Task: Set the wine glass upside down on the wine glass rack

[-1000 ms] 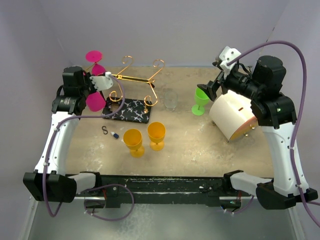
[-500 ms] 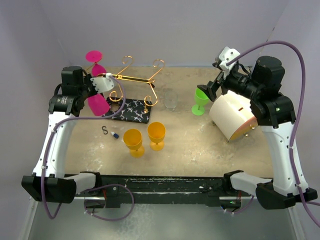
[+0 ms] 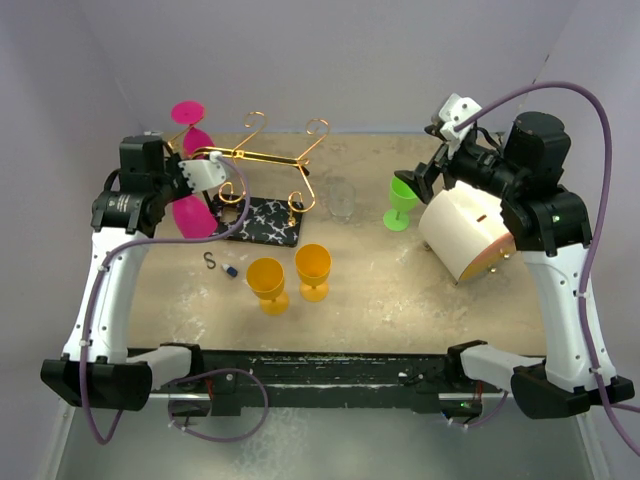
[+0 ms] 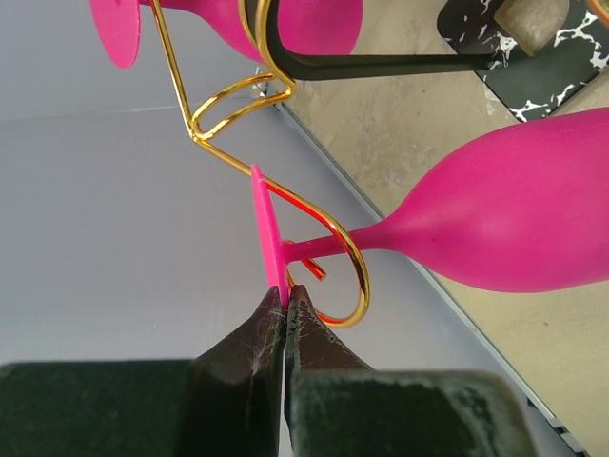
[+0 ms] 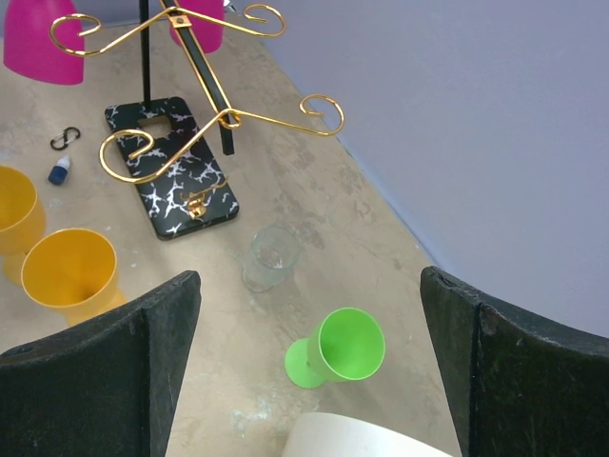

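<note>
Wine glass [image 4: 495, 228]: pink, up off the tabletop [image 3: 400, 290]. Long axis left to right across the left wrist view, with the foot disc edge-on at centre left, the bowl filling the right side and the mouth cut off by the right edge. In the top view, bowl at left centre, just below the left arm's wrist; foot not made out there.
Stem: threaded through the loop of a gold spiral curl [image 4: 352, 276], foot to the left of the loop, bowl to the right. Touching the wire or just clear of it: cannot tell.
Left fingers [image 4: 285, 303]: closed to a hairline, pinching the lower rim of the foot disc.
Right fingers [image 3: 420, 180]: spread wide, gripping nothing. At upper right of the top view, just beside the green glass [image 3: 402, 200] and above the white cylinder [image 3: 465, 232].
Wine glass rack [image 3: 270, 158]: gold wire arms fanned across the upper left-centre of the top view. Black marbled base [image 3: 258, 222] flat on the tabletop, just right of the gripped bowl.
Second pink glass [image 3: 190, 120]: upper left of the top view, at the rack's leftmost arm, foot uppermost; also along the top edge of the left wrist view.
Edges: grey wall filling the left half of the left wrist view, close behind the foot disc. Tabletop edge running diagonally under the stem toward the lower right.
Open room: bare tan tabletop at centre right of the top view, below the green glass. Orange glasses [image 3: 267, 283] at lower centre, clear glass [image 3: 343, 198] right of the rack, small hook [image 3: 209, 260] and blue-capped bottle [image 3: 231, 271] below the base.
</note>
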